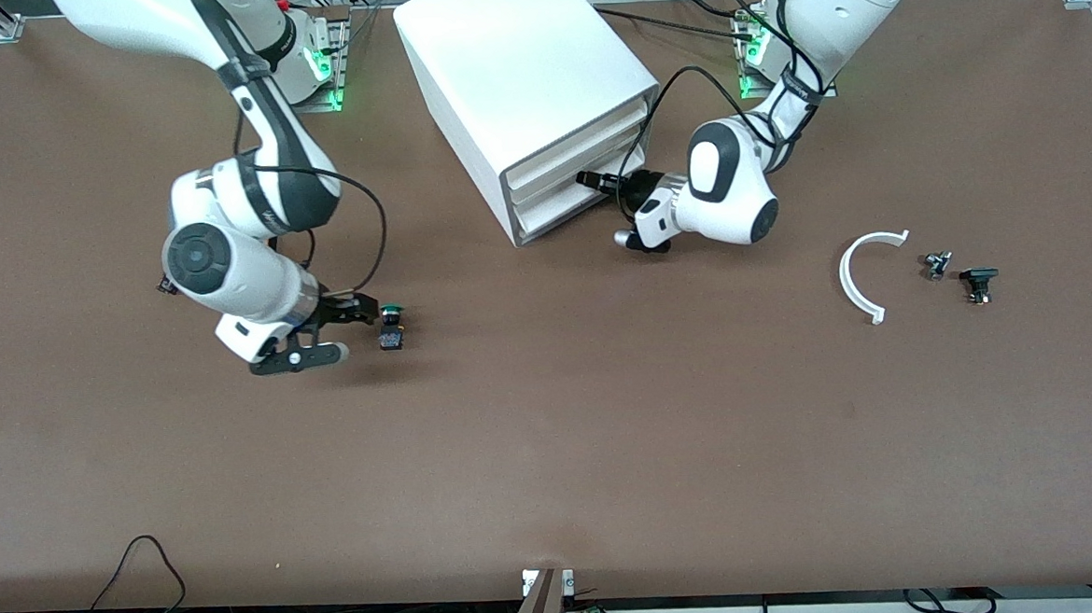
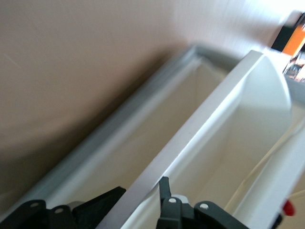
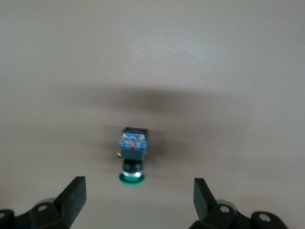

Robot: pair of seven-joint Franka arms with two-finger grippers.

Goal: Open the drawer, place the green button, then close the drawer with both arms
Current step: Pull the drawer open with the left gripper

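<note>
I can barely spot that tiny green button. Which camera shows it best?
The right wrist view: the button lies on the table below the open right gripper fingers, green cap visible. The front view shows it small beside that gripper. The left wrist view misses it.

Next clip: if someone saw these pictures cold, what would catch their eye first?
Probably the white cabinet near the robots' bases, with the left gripper at the front of its lowest drawer, one of the fingers hooked over the drawer's front edge. Next, the right gripper, fingers open, well above the green-capped button on the table, toward the right arm's end.
</note>
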